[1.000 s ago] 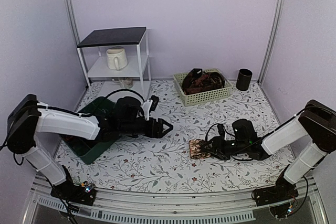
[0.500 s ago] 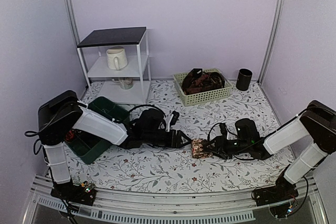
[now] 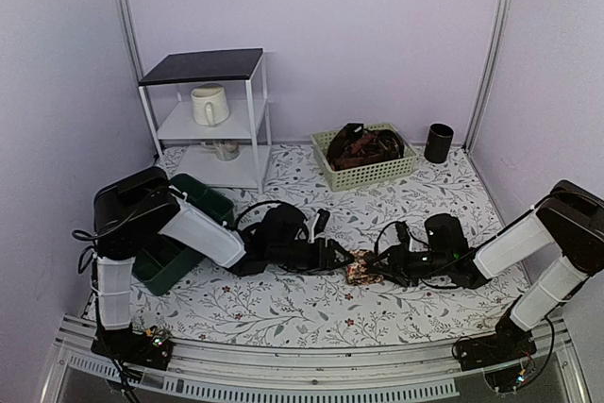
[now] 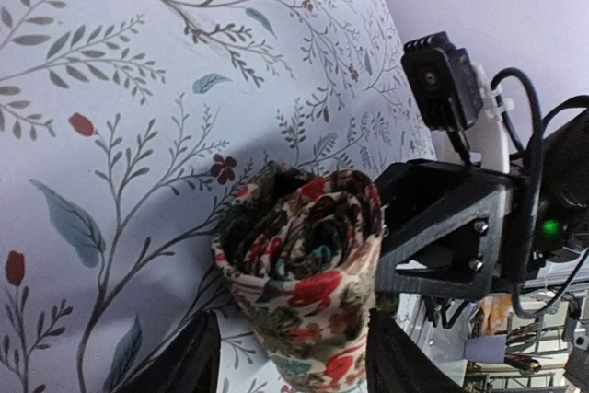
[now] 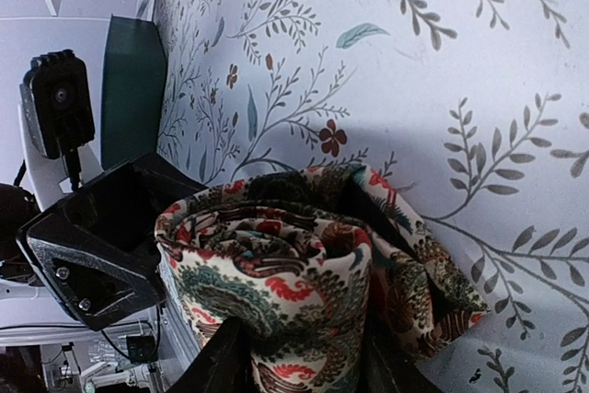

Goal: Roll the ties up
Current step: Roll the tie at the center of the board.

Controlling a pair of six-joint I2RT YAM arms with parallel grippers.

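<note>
Tie coil caught between both arms, on the tabletop just right of the middle.
Right gripper is clamped across the roll's wound sides. Left gripper straddles it from the left, though I cannot tell whether its fingers press. The fabric looks soft and light and would likely spring loose, so a gentle, even hold across the outer wraps, trapping the loose end, seems safest.
</note>
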